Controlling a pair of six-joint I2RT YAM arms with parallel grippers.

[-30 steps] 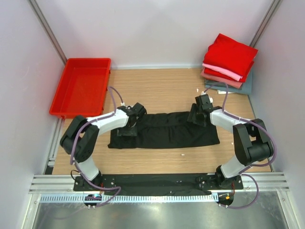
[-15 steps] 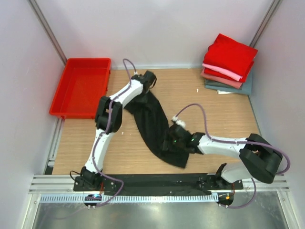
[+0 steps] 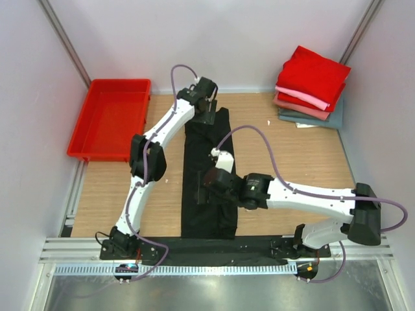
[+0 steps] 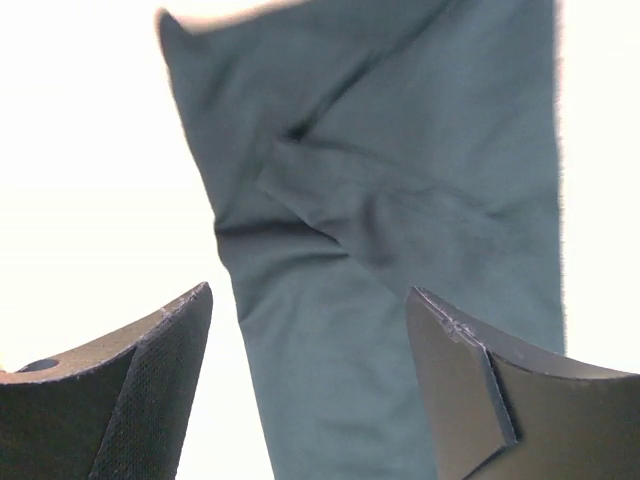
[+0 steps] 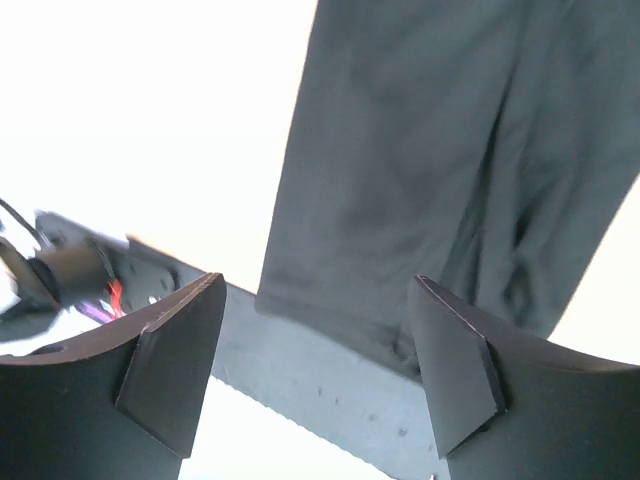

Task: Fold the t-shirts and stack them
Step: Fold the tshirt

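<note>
Plain black t-shirt (image 3: 198, 152); stack (image 3: 311, 81) red, pink, dusty-rose, grey-teal; tray (image 3: 110, 120) red; worktop (image 3: 311, 155) light wood-grain; my arms (image 3: 311, 196) white, black joints.

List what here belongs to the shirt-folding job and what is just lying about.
Job: black t-shirt, laid out long mid-table; stack of folded t-shirts, far right corner.
Lying about: red tray, far left.
</note>
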